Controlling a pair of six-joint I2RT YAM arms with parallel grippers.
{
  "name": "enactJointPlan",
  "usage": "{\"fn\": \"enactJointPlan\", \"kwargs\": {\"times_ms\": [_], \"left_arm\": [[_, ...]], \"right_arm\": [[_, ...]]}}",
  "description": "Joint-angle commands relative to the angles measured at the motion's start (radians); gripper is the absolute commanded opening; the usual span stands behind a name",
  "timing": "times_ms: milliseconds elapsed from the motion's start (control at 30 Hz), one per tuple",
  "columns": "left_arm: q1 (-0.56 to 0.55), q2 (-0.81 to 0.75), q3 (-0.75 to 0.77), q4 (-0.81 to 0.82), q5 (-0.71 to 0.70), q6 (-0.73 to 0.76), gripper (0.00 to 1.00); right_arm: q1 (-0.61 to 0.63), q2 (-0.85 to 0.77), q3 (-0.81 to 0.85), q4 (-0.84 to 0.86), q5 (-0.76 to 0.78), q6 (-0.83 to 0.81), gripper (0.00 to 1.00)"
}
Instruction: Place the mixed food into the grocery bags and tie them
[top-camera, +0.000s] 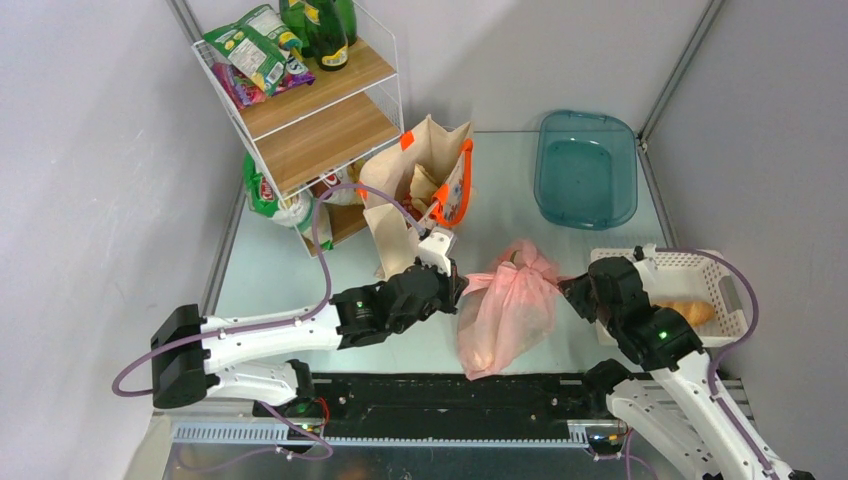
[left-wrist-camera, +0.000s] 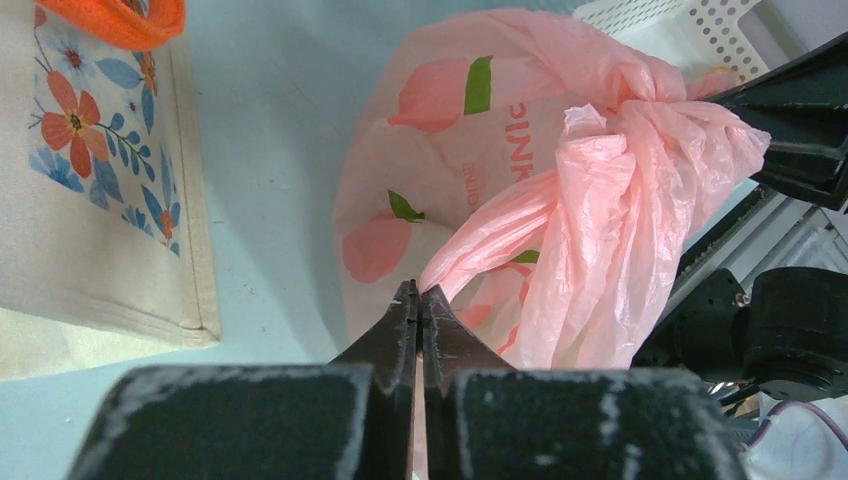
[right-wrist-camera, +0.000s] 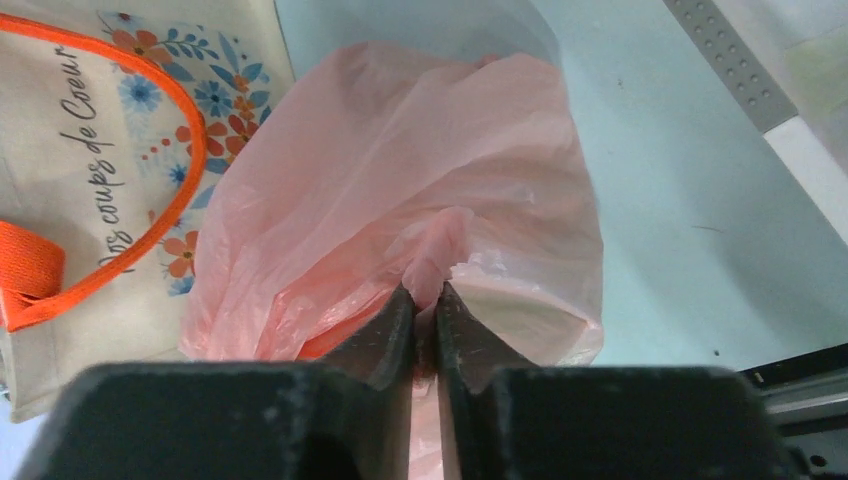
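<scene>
Your left gripper (left-wrist-camera: 420, 295) and right gripper (right-wrist-camera: 428, 295) are each clamped shut on a handle of the pink bag (top-camera: 505, 305), mid-frame, seemingly half-tied; a bread roll (top-camera: 690, 312) in the right-hand basket (top-camera: 700, 262) and the open tote (top-camera: 420, 180) look left to do.

Contents of pink bag (top-camera: 505, 310) indistinct

Translucent pink bag (top-camera: 507, 305) with peach prints and green leaves — beige tote (top-camera: 392, 232) has orange handles, blue-and-orange flowers. Also teal tray (top-camera: 586, 170), white lattice basket (top-camera: 690, 258).
</scene>
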Motion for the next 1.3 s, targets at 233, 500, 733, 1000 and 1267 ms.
{"fn": "enactJointPlan", "kwargs": {"times_ms": [233,500,733,1000,1267], "left_arm": [[0.003,-0.040,0.013,-0.035,-0.084,0.075,0.00],[-0.012,-0.001,0.215,-0.231,-0.220,0.240,0.00],[0.099,-0.061,0.053,-0.229,-0.170,-0.056,0.00],[0.166,-0.110,-0.129,-0.166,-0.145,-0.131,0.00],[0.053,-0.059,0.108,-0.248,-0.333,0.089,0.00]], "right_arm": [[0.002,-0.032,-0.025,0.093,0.148,-0.161,0.00],[0.139,0.087,0.069,0.272,0.264,-0.487,0.00],[-0.212,0.138,-0.100,0.209,0.085,-0.266,0.00],[-0.420,-0.005,-0.239,0.325,0.006,-0.313,0.00],[-0.102,0.096,-0.035,0.240,0.374,-0.374,0.00]]}}
